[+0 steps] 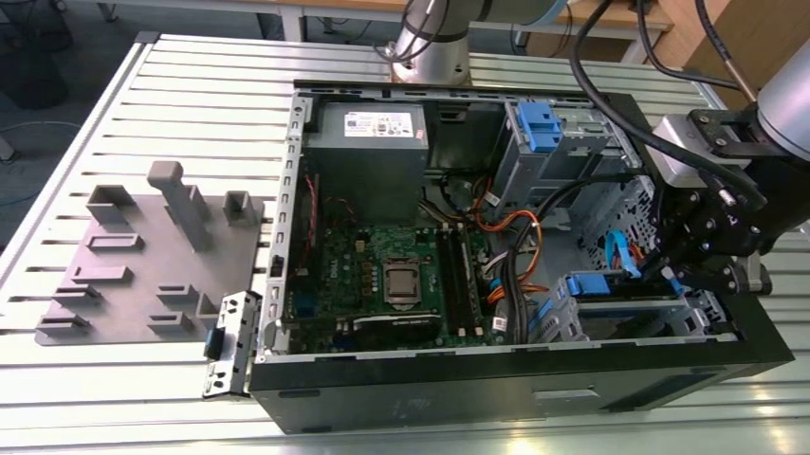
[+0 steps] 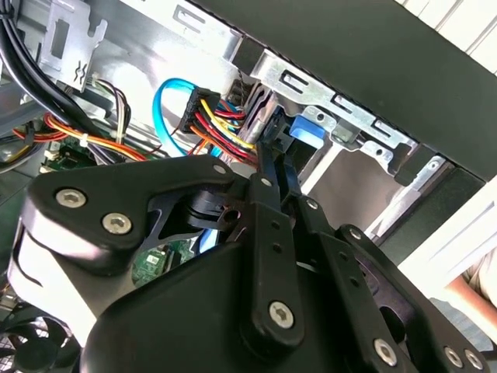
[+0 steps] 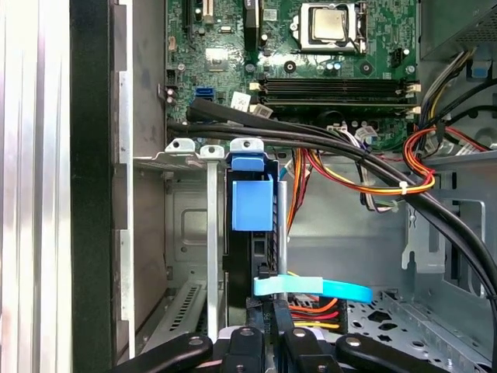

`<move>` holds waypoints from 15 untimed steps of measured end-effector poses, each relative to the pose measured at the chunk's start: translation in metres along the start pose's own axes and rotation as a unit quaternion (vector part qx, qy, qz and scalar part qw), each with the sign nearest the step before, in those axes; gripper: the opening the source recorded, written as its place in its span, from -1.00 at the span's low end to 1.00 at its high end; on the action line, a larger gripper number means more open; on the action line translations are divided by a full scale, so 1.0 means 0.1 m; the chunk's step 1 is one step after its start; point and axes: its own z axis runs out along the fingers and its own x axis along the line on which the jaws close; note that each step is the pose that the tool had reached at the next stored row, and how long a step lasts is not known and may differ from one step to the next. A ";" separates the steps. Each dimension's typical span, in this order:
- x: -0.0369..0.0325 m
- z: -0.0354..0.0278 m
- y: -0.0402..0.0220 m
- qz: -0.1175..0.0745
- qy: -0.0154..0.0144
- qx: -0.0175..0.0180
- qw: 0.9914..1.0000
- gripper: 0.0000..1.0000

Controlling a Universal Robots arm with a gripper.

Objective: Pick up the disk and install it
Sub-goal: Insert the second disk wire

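Inside the open computer case (image 1: 506,379), at the corner on the exterior view's right, the black linked-metal hand (image 1: 684,275) reaches down from the arm, its fingers (image 3: 268,342) drawn narrow onto the back edge of the disk (image 3: 252,210). That disk stands on edge in the grey sheet-metal drive cage (image 3: 194,151), its blue plastic rail facing out. Bundled orange, red and black cables (image 3: 373,175) crowd close beside it, above the green motherboard (image 1: 379,275). A ribbed aluminium desk (image 1: 190,104) carries everything.

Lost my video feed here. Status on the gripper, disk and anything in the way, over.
Gripper inside the case at the drive cage. Disk standing on edge in the cage, blue rail showing. Light-blue cable and power wires crowd the fingers.
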 end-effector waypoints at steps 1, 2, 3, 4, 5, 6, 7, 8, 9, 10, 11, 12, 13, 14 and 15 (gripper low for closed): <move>0.000 0.006 0.000 0.000 0.000 0.000 1.000 -0.66; 0.000 0.009 0.000 0.000 0.000 0.000 1.000 -0.66; 0.000 0.010 0.000 0.000 0.000 0.000 1.000 -0.66; 0.001 0.012 0.000 0.000 0.000 0.000 1.000 -0.66; 0.000 0.015 0.000 0.000 0.000 0.000 1.000 -0.66; 0.000 0.015 0.000 0.000 0.000 0.000 1.000 -0.66; 0.000 0.015 0.000 0.000 0.000 0.000 1.000 -0.66; 0.000 0.017 0.000 0.000 0.000 0.000 1.000 -0.66; -0.001 0.025 0.001 0.000 -0.001 0.000 1.000 -0.65; 0.000 0.024 0.001 0.000 -0.001 0.000 1.000 -0.53; 0.000 0.022 0.001 0.000 -0.001 0.000 1.000 -0.53; 0.000 0.017 0.001 0.000 0.000 0.000 1.000 -0.40; 0.000 0.017 0.001 0.000 0.000 0.000 1.000 -0.40; 0.000 0.017 0.001 0.000 0.000 0.000 1.000 -0.40; 0.000 0.016 0.000 0.000 0.000 0.000 1.000 -0.40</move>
